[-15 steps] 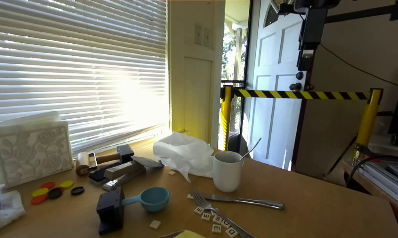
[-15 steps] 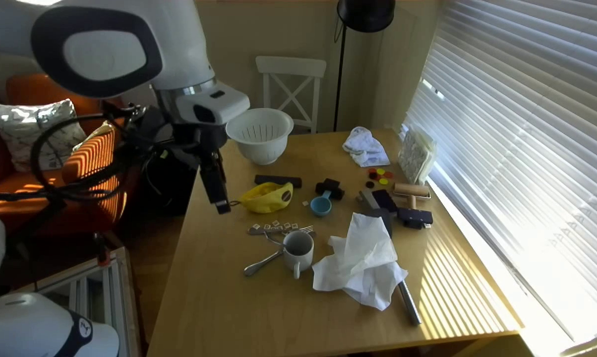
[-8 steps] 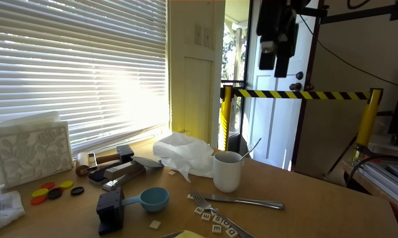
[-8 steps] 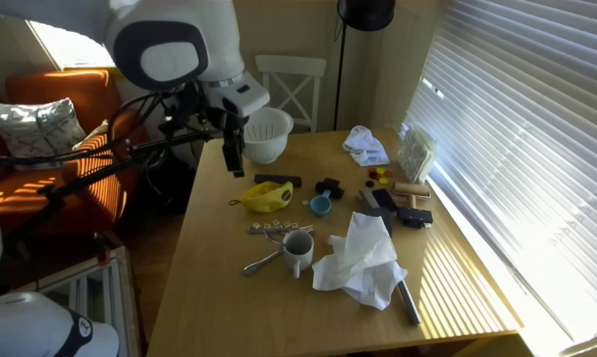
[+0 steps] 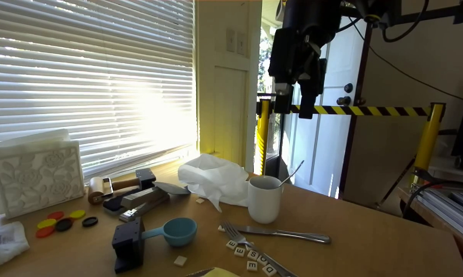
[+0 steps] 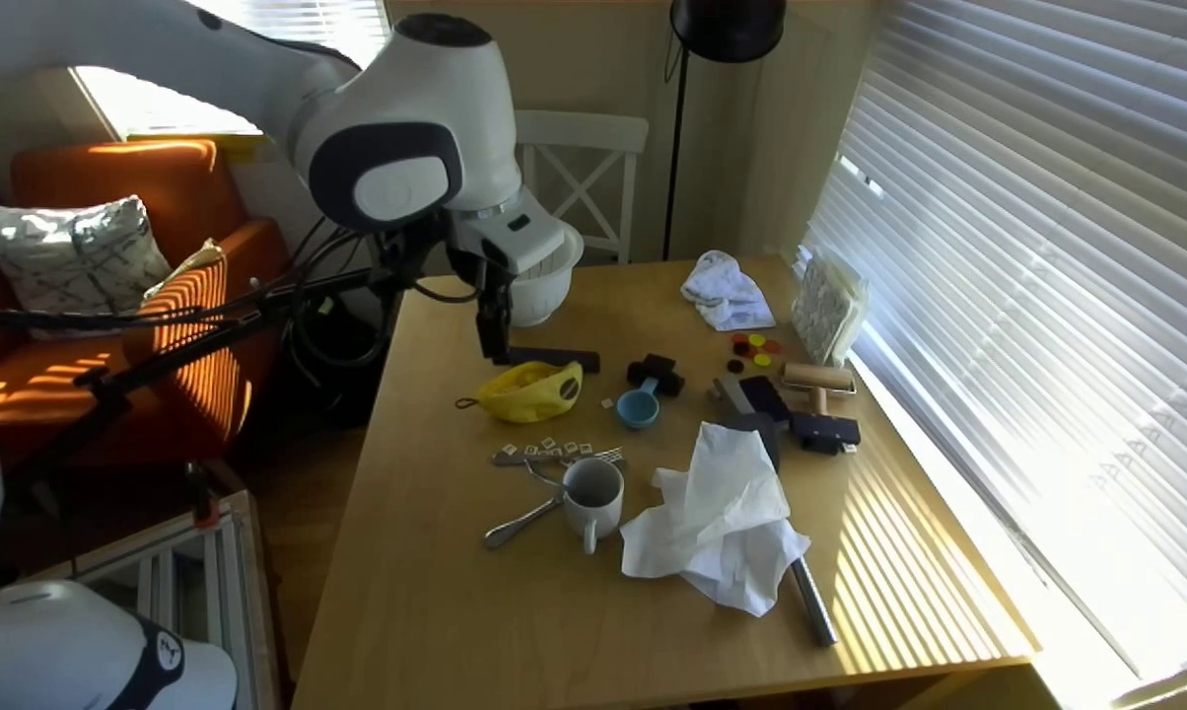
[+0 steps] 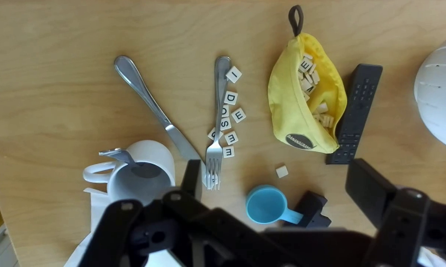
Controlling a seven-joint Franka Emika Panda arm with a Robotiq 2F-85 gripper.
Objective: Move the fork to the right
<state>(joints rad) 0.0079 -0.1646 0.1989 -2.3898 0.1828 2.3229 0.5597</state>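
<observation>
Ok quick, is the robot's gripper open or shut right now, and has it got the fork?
The gripper is open and holding nothing; the fork is not in its grip.

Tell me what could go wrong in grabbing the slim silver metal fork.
The fork partly covers small, square, pale letter tiles; closing on it might scatter them. Its tined end overlaps the silver metal knife, which could be dragged along. The open black gripper might bump the rounded white mug nearby.
</observation>
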